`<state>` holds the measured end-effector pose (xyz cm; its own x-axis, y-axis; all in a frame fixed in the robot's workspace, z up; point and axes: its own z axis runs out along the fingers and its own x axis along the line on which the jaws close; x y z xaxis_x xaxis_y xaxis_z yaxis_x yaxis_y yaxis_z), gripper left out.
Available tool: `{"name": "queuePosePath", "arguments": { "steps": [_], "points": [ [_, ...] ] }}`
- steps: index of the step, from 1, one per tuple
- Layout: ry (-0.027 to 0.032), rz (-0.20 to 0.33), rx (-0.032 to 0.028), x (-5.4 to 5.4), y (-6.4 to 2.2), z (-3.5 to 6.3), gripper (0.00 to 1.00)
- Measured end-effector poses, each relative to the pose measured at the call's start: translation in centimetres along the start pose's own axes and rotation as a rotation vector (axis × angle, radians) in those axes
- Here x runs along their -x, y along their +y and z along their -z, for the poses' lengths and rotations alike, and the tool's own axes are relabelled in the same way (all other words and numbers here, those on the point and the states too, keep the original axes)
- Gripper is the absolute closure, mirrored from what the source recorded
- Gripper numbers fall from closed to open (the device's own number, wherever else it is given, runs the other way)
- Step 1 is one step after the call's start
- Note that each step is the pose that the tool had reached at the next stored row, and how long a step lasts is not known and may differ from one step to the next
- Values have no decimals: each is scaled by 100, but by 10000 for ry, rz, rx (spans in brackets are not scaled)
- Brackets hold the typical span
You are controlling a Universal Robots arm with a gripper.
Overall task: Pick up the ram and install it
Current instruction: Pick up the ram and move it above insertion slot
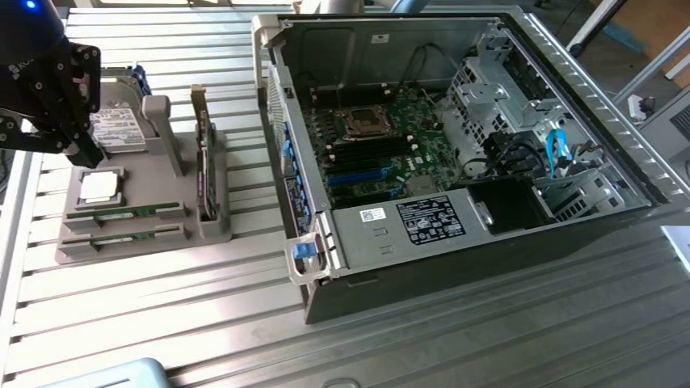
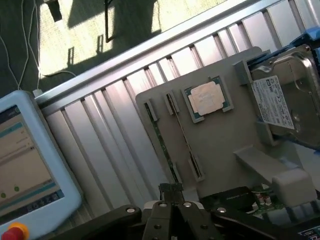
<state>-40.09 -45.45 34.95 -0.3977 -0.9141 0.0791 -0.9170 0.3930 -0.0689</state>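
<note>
while the ram (image 1: 132, 212) is sitting edge-up in a slot of the grey holder (image 1: 151, 182), beside its twin (image 1: 121, 238), so it can be pinched from above, i am hovering my claw (image 2: 171, 190) over the holder, narrowed and holding nothing.

Black gripper (image 2: 172, 204) with silver pivot screws (image 2: 131, 210), white lettering (image 1: 19, 69), small blue light (image 1: 31, 5).

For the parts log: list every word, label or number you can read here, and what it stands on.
No text can be read with certainty.
hard drive label: printed lines, too blurred to read.
power supply label: white print on black, too small to read.
pendant screen: lines of text, too blurred to read.
</note>
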Motion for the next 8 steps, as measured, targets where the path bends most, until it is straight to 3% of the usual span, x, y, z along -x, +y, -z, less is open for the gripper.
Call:
{"name": "queuePosePath", "arguments": {
  "steps": [6, 8],
  "points": [
    [-90, 1852, -163, 2, 1, -20, 89],
    [-105, 2224, -196, 2, 2, -23, 89]
  ]
}}
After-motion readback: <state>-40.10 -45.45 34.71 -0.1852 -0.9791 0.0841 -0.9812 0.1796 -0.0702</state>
